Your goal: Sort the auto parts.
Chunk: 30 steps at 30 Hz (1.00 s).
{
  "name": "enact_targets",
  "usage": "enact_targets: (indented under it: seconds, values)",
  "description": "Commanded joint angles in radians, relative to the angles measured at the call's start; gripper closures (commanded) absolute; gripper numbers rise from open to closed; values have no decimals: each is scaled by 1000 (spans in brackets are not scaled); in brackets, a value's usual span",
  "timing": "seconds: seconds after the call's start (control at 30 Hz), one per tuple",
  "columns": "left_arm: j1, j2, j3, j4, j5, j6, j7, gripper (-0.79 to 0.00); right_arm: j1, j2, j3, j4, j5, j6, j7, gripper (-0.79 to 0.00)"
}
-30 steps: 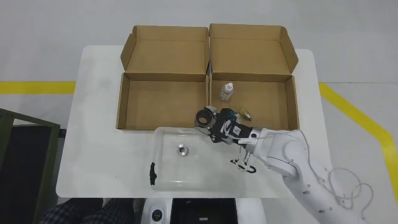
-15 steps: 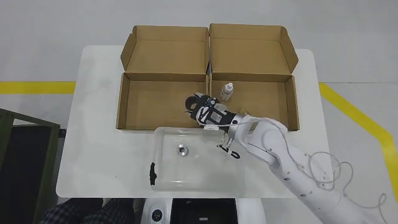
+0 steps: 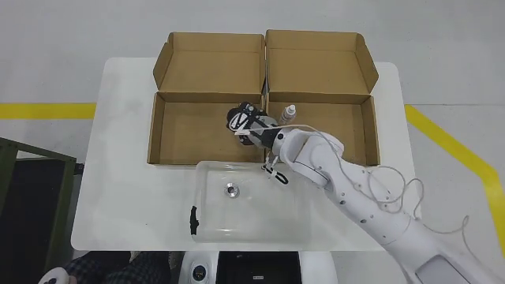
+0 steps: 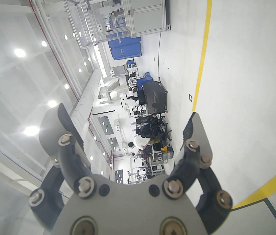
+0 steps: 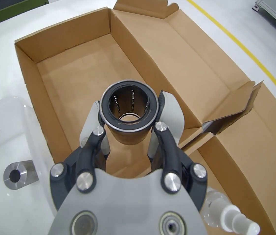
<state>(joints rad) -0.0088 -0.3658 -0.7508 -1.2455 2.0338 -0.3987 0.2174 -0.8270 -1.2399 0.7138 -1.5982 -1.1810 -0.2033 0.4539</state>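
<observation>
White table [image 3: 118, 126], cardboard box [image 3: 189, 130] at frame centre-left. R pincer [image 5: 130, 105] clamped on black bearing sleeve [image 5: 118, 122], over box's right end. L pincer [image 4: 127, 113] wide apart.

The bench [image 3: 118, 166] is viewed from overhead; the left cardboard box [image 3: 189, 134] is shared, closely, with the right wrist view. The factory floor [image 4: 245, 74] is faced from the left wrist.

The right hand [image 5: 129, 106] clamps a black linear bearing [image 5: 128, 133] over the open cardboard box [image 5: 79, 67], with a steel bushing [image 5: 18, 174] lying nearby in the clear tray [image 5: 1, 113].
</observation>
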Motion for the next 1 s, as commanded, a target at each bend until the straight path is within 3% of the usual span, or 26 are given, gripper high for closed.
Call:
enact_targets:
  seconds: [0.0, 0.4, 0.6, 0.97]
  values:
    - [0, 0, 0, 0, 0, 0, 0, -785, 20, -12, -9, 38, 10, 9, -3, 0]
    - [0, 0, 0, 0, 0, 0, 0, -785, 64, -59, -39, 182, 17, 29, -24, 0]
    - [0, 0, 0, 0, 0, 0, 0, -785, 68, -72, -39, 214, 4, 25, -21, -157]
    - [0, 0, 0, 0, 0, 0, 0, -785, 59, -89, -32, 238, -27, 13, -8, -339]
